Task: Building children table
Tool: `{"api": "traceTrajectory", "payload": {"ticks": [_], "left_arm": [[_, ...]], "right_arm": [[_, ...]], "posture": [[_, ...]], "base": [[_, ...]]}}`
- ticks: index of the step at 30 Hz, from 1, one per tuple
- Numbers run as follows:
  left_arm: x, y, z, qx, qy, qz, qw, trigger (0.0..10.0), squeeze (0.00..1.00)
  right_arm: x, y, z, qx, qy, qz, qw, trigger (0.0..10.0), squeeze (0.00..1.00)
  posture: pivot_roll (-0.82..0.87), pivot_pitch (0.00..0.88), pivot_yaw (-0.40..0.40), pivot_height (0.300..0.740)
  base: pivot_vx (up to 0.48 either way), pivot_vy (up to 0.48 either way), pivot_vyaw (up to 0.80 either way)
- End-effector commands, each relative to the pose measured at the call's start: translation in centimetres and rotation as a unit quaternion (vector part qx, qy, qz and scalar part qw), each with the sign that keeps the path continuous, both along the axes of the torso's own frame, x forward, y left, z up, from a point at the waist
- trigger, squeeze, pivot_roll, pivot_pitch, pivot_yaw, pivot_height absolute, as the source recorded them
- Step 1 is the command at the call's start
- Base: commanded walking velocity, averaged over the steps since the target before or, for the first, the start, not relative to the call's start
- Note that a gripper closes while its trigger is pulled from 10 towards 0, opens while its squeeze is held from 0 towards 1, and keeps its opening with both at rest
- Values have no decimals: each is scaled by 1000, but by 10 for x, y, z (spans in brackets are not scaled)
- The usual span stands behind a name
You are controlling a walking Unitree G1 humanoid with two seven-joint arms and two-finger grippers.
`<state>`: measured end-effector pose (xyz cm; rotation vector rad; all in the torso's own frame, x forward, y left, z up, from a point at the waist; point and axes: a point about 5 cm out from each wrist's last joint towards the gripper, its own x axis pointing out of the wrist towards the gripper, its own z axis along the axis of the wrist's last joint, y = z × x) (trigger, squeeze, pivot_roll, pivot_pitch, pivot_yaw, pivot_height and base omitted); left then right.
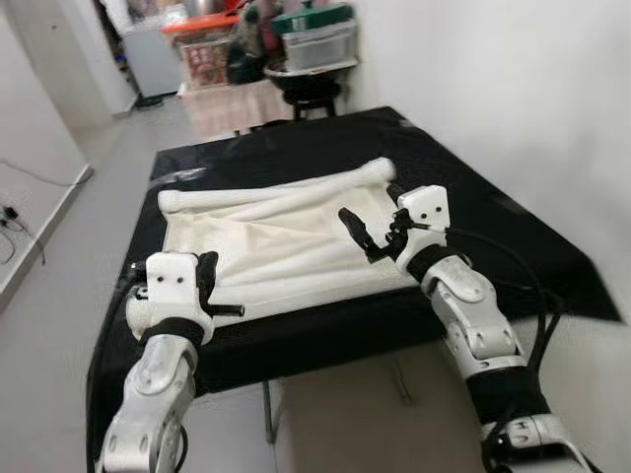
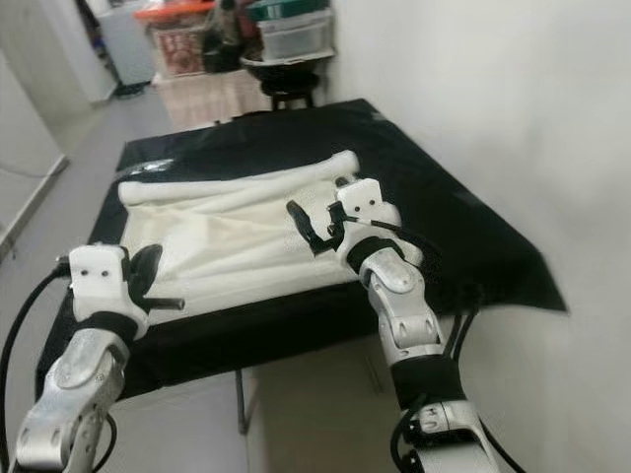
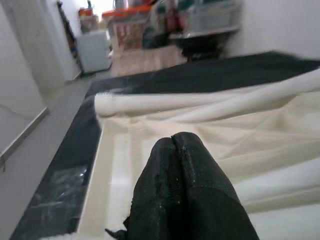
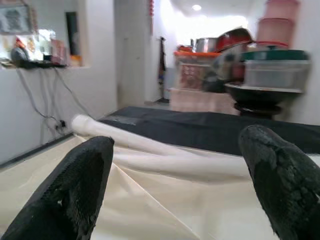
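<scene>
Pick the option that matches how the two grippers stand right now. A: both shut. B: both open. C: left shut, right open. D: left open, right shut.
C: in the left wrist view the left gripper has its black fingers pressed together over the cream fabric, while in the right wrist view the right gripper has its fingers spread wide apart.
</scene>
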<state>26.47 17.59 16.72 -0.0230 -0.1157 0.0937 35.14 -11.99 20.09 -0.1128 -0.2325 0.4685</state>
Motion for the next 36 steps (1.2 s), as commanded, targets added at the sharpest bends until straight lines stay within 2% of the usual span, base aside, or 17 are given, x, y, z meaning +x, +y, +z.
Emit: {"api": "traceTrajectory", "payload": {"ticks": [1,7,10,11,13,14,17,20,22,23,26,28,30,31,34,35,36], "left_arm": [[0,-4,0,2,5,-15,1000,10000,0],[1,-7,1,2,6,-26,1000,10000,0],[1,-9,3,-2,3,-31,1000,10000,0],[1,-11,1,-1,10,-30,999,10000,0],[-3,-13,2,-29,-2,-40,999,10000,0],[-3,-13,2,-29,-2,-40,999,10000,0],[-4,-14,-3,-20,22,-49,998,10000,0],[-4,-14,-7,-21,36,-42,998,10000,0],[-3,-14,-10,-31,45,-41,998,10000,0],[-3,-14,-10,-31,45,-41,998,10000,0],[-4,-19,-11,-44,56,-67,995,10000,0],[-4,-19,-11,-44,56,-67,995,10000,0],[-7,-28,-13,-42,67,-108,991,10000,0],[-9,-33,-15,-41,75,-128,988,10000,0],[-12,-39,-17,-48,87,-151,984,10000,0],[-12,-40,-18,-51,91,-157,982,10000,0],[-13,-41,-18,-54,94,-162,981,10000,0]], "right_arm": [[2,-8,3,24,-2,-17,1000,10000,0],[3,-6,6,25,0,-10,1000,10000,0],[2,-4,7,1,0,14,1000,10000,0],[1,-4,8,-12,1,27,1000,10000,0],[-1,-3,10,-64,5,77,995,10000,0],[-1,-3,10,-64,5,77,995,10000,0],[-4,-6,14,-138,9,113,984,10000,0],[-4,-9,19,-163,8,119,979,10000,0],[-4,-12,23,-205,10,117,972,10000,0],[-4,-12,23,-205,10,117,972,10000,0],[-6,-14,26,-254,27,131,958,10000,0],[-6,-14,26,-254,27,131,958,10000,0],[-9,-16,26,-312,65,164,934,10000,0],[-10,-17,28,-342,92,184,917,10000,0],[-11,-21,29,-406,155,227,872,10000,0],[-7,-26,29,-439,173,221,853,10000,0],[-2,-31,29,-463,185,209,841,10000,0]], "posture": [[-64,0,85,740],[-58,0,85,740],[-54,0,83,740],[-53,0,83,740],[-52,0,82,740],[-52,0,82,740],[-58,0,78,740],[-59,0,77,740],[-58,0,77,740],[-58,0,77,740],[-57,0,76,740],[-57,0,76,740],[-56,0,78,740],[-57,0,77,740],[-58,0,76,740],[-59,0,74,740],[-60,0,72,740]], "base": [[345,0,0],[340,0,0],[0,0,0],[0,0,0],[0,0,0],[0,0,0],[0,-149,0],[0,-446,0],[0,-231,0],[0,0,0],[0,0,0],[0,0,0],[0,0,0],[0,0,0],[0,0,0],[0,0,0],[0,0,0]]}}
